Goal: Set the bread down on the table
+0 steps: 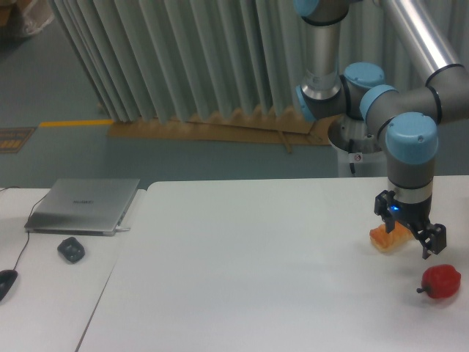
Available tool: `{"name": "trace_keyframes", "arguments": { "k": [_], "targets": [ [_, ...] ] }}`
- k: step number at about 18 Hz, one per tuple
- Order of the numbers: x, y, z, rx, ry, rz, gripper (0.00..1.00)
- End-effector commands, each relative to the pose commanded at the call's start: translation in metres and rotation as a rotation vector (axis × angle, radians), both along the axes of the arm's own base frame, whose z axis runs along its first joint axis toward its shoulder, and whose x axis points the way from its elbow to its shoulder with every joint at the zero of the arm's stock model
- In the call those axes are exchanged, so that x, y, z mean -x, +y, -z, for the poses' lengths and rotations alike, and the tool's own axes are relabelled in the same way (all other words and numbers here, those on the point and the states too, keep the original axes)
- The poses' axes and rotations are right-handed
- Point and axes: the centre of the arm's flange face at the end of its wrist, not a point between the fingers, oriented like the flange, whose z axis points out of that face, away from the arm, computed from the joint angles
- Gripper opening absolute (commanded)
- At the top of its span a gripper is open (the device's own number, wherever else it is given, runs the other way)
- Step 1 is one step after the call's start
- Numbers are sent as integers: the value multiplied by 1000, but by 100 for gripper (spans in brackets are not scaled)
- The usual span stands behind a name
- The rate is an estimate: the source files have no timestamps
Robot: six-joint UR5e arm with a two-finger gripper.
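The bread [385, 238], a small golden-orange lumpy roll, lies on the white table [256, 271] near its right side. My gripper [408, 226] hangs straight down right over it, well above the tabletop. Its two dark fingers [435, 242] are spread apart, and the roll shows at the lower left of the gap between them. The gripper looks open, and the fingers do not appear to press on the bread. The far end of the roll is hidden behind the gripper body.
A red pepper [441, 281] lies on the table just right of and nearer than the gripper. On the adjoining desk to the left are a closed grey laptop [84, 206], a small dark object [71, 250] and a mouse [6, 281].
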Motion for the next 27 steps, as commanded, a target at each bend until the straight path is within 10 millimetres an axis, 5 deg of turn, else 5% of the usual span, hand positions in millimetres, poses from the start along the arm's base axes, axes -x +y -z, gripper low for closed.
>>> {"name": "trace_keyframes", "arguments": {
  "k": [27],
  "targets": [
    [4, -13, -6, 22, 28, -28, 100]
  ]
}}
